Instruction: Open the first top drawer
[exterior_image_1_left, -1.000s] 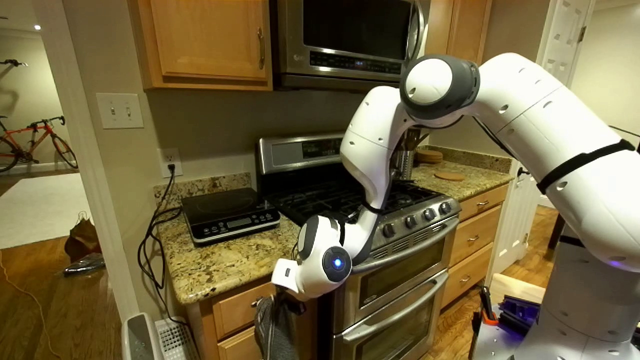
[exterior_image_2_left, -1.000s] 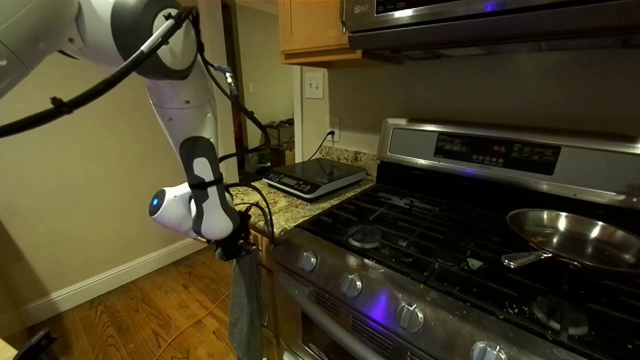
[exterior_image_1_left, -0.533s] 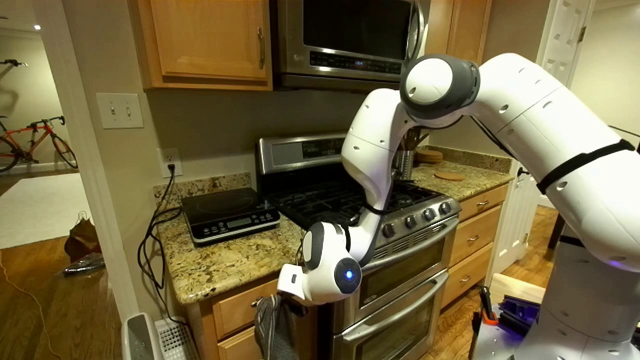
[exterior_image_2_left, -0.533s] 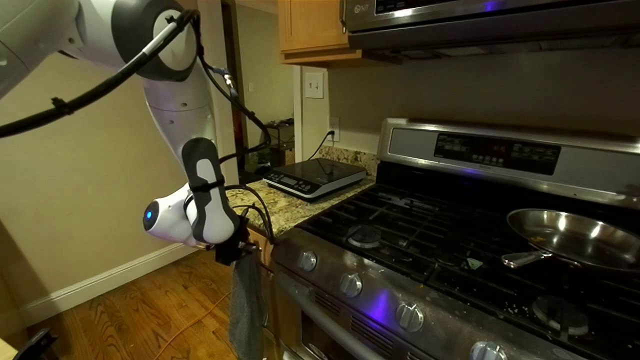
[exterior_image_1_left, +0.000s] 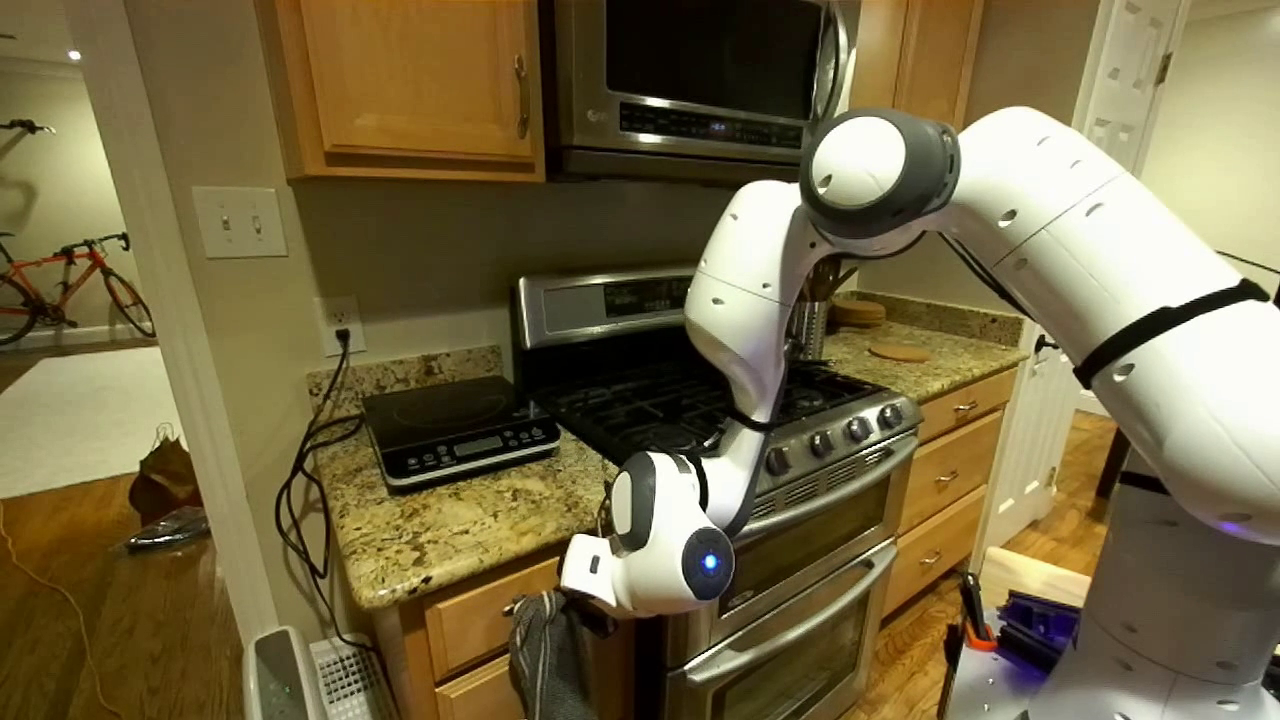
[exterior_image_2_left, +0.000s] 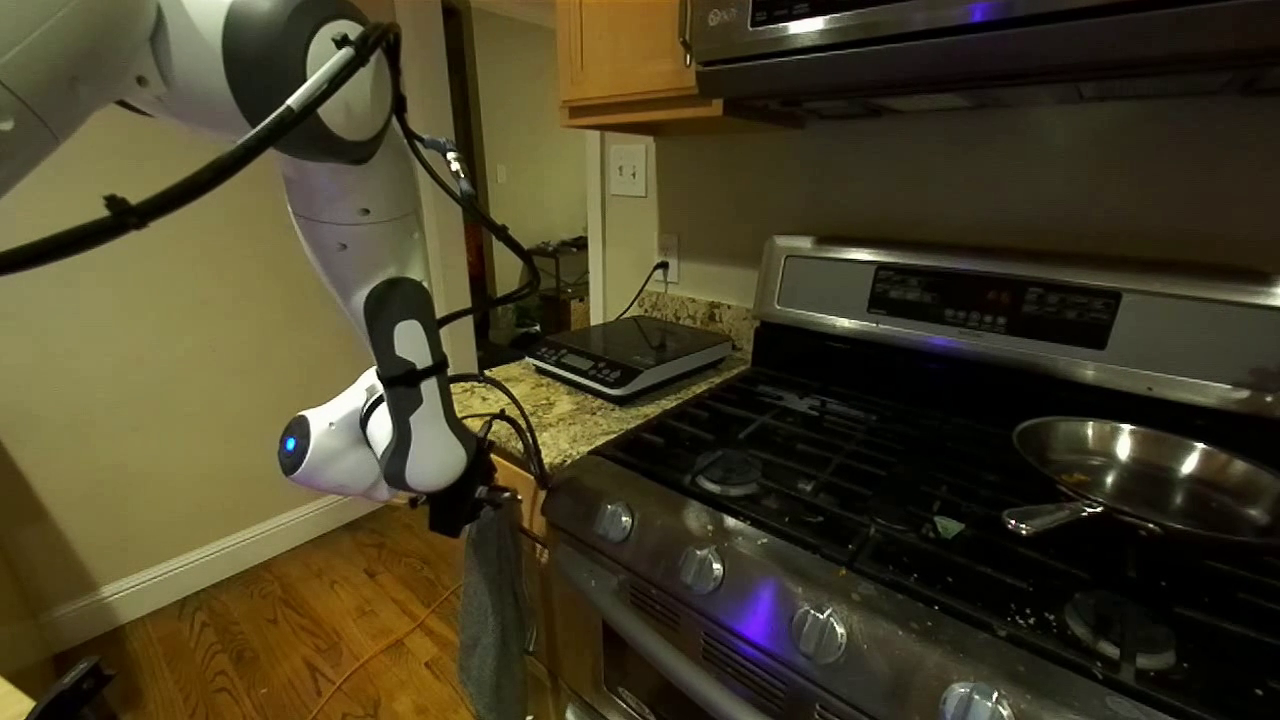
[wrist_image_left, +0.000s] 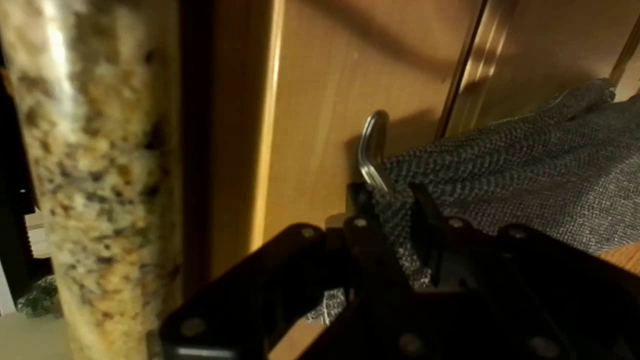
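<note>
Lower than a second earlier and swung farther out from the granite countertop (exterior_image_1_left: 470, 520), the arm's white wrist (exterior_image_1_left: 650, 580) had shifted in both exterior views, while the gray towel (exterior_image_1_left: 553, 665) hung in about the same place. At the end of that wrist, the black gripper (wrist_image_left: 391, 199) had its fingers (wrist_image_left: 424, 212) nearly together, a narrow gap between them, and clasped the curved metal handle (wrist_image_left: 371, 145) through the towel draped over it; one end of the handle stood bare beyond the gripper, and fabric hid where the fingers met the rest. That handle sat on the first top drawer (exterior_image_1_left: 465, 625), a low, honey-coloured wood front directly beneath the countertop. As far as could be told, the drawer was closed or nearly so, its front lying just under the stone edge. Below it, in an exterior view, was a lower drawer (exterior_image_1_left: 478, 692), partly covered by the towel. On the countertop above stood a black portable cooktop (exterior_image_1_left: 455, 430), and just beside the drawers was the stainless-steel range (exterior_image_1_left: 800, 570). A frying pan (exterior_image_2_left: 1150, 480) rested on top of the range in an exterior view, well apart from the gripper.
</note>
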